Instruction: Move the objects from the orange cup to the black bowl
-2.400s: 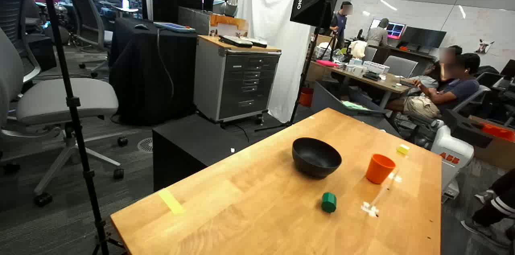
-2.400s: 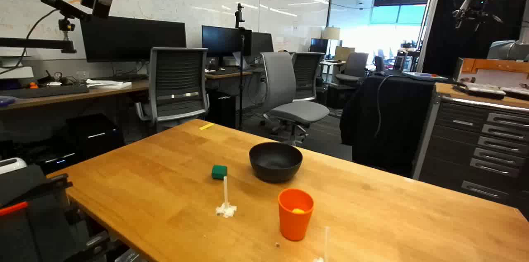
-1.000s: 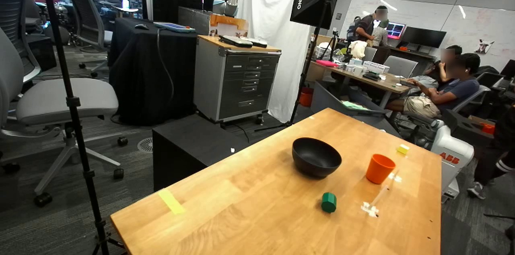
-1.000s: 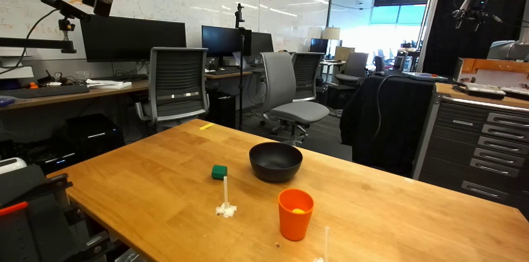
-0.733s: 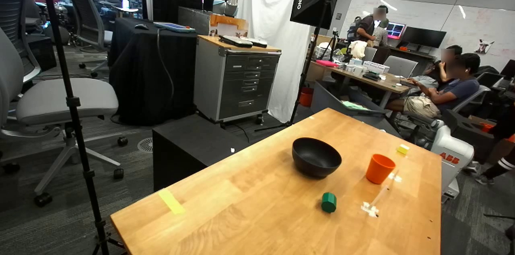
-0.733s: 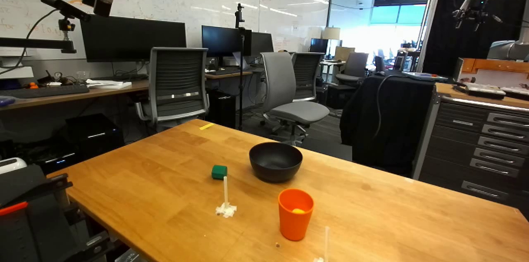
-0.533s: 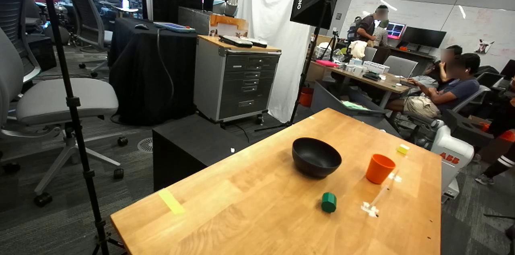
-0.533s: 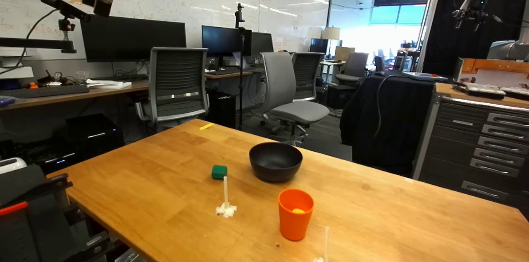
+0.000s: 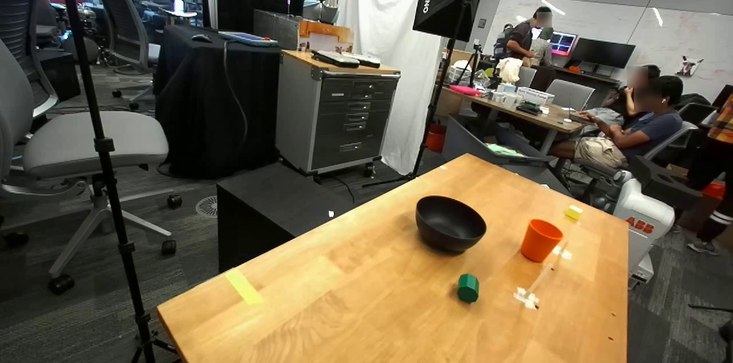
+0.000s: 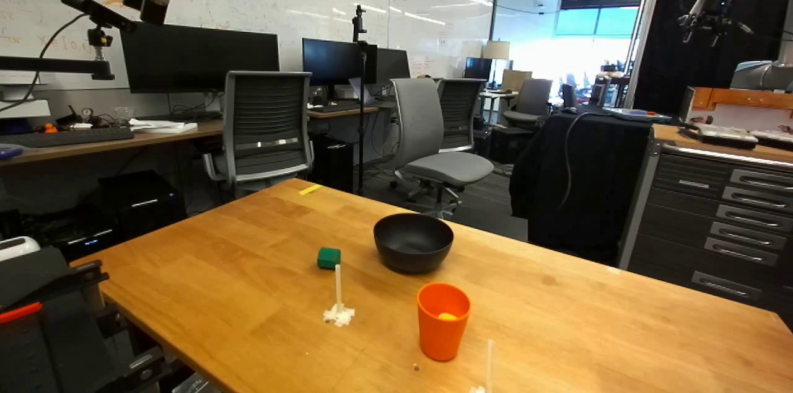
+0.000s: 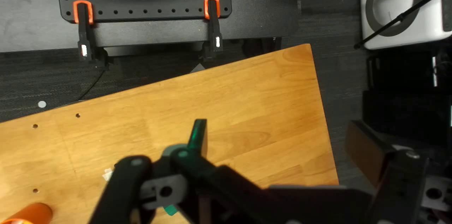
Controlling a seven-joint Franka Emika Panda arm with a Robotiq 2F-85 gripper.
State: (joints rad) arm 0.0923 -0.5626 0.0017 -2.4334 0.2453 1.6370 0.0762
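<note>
The claw (image 11: pixel 279 139) gapes wide, holding nothing; I see bare surface (image 11: pixel 254 139) between its fingers (image 11: pixel 365 153). A yellow piece (image 10: pixel 446 317) shows inside the upright orange cup (image 10: pixel 442 343); I can't tell whether it's alone. The black bowl (image 10: pixel 413 250) stands apart from the cup, closer to the long edge from the corner with yellow tape (image 9: pixel 244 287). A yellow cube (image 9: pixel 574 212) lies near another corner.
</note>
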